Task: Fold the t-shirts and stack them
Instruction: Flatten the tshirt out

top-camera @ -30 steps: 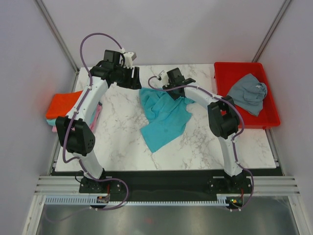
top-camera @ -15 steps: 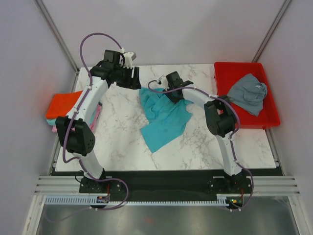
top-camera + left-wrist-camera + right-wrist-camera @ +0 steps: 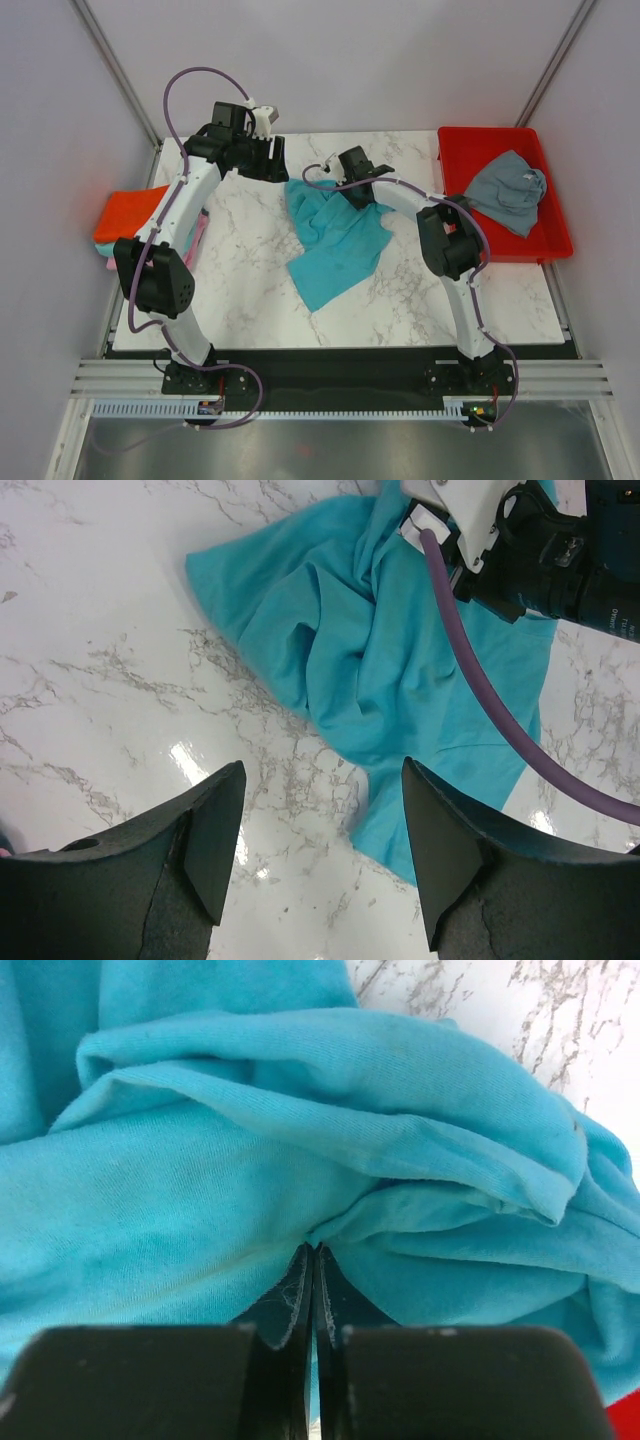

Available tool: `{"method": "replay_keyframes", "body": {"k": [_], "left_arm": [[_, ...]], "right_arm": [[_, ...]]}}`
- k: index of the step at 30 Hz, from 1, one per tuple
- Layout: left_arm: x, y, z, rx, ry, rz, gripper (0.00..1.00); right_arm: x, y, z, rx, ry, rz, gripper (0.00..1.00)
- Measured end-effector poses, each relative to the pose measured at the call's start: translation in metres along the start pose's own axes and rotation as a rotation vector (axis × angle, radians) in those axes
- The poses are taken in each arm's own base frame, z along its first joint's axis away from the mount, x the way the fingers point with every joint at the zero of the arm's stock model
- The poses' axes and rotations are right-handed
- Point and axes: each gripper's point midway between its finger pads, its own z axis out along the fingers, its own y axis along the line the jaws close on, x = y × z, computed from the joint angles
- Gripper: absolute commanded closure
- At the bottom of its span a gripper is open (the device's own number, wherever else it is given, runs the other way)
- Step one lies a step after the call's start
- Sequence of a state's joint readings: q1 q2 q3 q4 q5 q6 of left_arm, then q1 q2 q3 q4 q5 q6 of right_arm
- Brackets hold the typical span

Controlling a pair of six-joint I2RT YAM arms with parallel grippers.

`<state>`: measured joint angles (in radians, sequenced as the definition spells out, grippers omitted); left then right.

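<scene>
I get bright, even light in the top view, with only soft shadows on the marble table (image 3: 250, 290). In the left wrist view its glossy surface gives small white glare spots. In the right wrist view the turquoise t-shirt (image 3: 200, 1210) looks sharp.

A red plastic tray (image 3: 470, 150) sits at the far right corner of the white marble-patterned table (image 3: 240, 290).
</scene>
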<state>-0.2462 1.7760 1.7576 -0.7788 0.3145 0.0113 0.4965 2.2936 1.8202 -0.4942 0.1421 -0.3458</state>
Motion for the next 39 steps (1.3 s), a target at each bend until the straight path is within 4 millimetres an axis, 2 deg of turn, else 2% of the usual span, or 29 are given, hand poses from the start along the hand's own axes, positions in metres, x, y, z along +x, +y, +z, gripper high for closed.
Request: {"method": "replay_keyframes", "body": {"k": [2, 7, 10, 17, 21, 25, 29, 33, 36, 39], "left_arm": [[0.0, 0.0, 0.0, 0.0, 0.0, 0.0, 0.28], [0.003, 0.002, 0.007, 0.001, 0.013, -0.006, 0.28], [0.008, 0.004, 0.014, 0.001, 0.032, -0.014, 0.27], [0.015, 0.011, 0.035, 0.0, 0.07, -0.037, 0.25], [0.011, 0.024, 0.059, -0.029, 0.086, -0.041, 0.25], [0.004, 0.041, 0.094, -0.062, 0.097, -0.04, 0.26], [0.013, 0.06, 0.124, -0.107, 0.133, -0.039, 0.31], [0.027, 0.077, 0.152, -0.142, 0.172, -0.039, 0.38], [0.036, 0.084, 0.166, -0.15, 0.196, -0.041, 0.39], [0.038, 0.089, 0.176, -0.154, 0.198, -0.039, 0.42]], "right_arm": [[-0.001, -0.002, -0.002, 0.009, 0.0, 0.001, 1.0], [-0.009, -0.009, -0.016, 0.032, -0.017, 0.003, 1.0], [-0.026, -0.02, -0.035, 0.057, -0.061, 0.01, 1.0], [-0.079, -0.05, -0.094, 0.122, -0.22, 0.039, 1.0], [-0.093, -0.058, -0.114, 0.138, -0.266, 0.047, 1.0], [-0.098, -0.063, -0.13, 0.149, -0.282, 0.048, 1.0], [-0.108, -0.071, -0.148, 0.171, -0.313, 0.041, 1.0], [-0.125, -0.084, -0.18, 0.205, -0.381, 0.048, 1.0], [-0.133, -0.091, -0.203, 0.226, -0.425, 0.057, 1.0], [-0.136, -0.094, -0.216, 0.236, -0.445, 0.059, 1.0]]}}
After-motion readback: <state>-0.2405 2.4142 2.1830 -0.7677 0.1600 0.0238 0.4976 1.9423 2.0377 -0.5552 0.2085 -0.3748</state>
